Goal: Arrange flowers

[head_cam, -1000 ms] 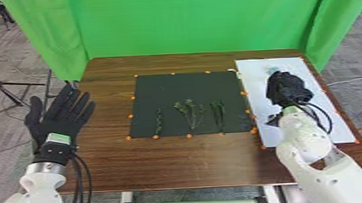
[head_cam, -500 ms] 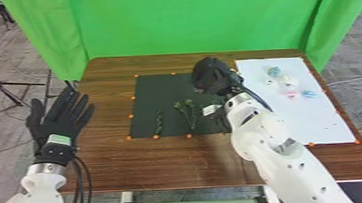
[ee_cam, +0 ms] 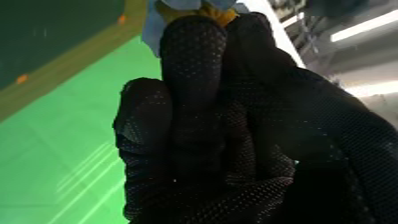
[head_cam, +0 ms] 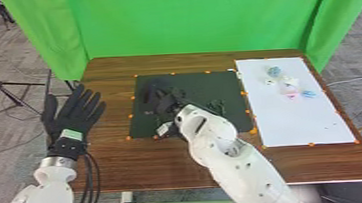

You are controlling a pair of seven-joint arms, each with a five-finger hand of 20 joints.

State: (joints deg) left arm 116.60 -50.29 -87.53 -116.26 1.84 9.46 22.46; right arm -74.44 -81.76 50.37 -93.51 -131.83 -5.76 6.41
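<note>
1. Evidently pinching: in the right wrist view, the black-gloved right hand (head_cam: 164, 101) has its fingertips and thumb closed on a pale-blue flower with a yellow centre (ee_cam: 211, 11).
2. Head view: that hand is over the left part of the black rectangular mat (head_cam: 212, 82), arm slanting in from the bottom edge.
3. Thin green stems (head_cam: 217, 106) lie on the mat, right of the hand. Small orange markers (head_cam: 253, 131) edge it.
4. Farther right, on a white rectangular sheet (head_cam: 305, 125): small blue, white and pink flower heads (head_cam: 292, 96), loosely grouped.
5. The black-gloved left hand (head_cam: 71, 116) is by the brown wooden table's (head_cam: 163, 165) left edge, fingers spread straight.
</note>
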